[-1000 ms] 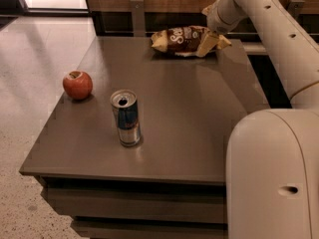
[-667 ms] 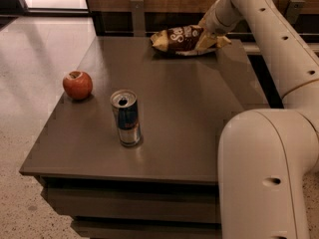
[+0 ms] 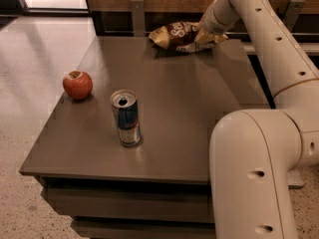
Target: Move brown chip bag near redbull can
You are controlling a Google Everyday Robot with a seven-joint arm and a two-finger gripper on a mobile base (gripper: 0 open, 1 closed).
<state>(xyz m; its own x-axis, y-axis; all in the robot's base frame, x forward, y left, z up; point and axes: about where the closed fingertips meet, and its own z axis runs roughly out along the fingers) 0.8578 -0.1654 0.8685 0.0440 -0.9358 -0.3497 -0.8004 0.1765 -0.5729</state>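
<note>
My tool (image 3: 208, 33) was at the far edge of the surface (image 3: 189, 108), down on the right-hand end of the chip bag (image 3: 174, 35). It was only a little open, and was closing on the bag. The can (image 3: 125, 117) stood upright near the front, well apart from the bag, with an apple (image 3: 77, 84) off to its left.
</note>
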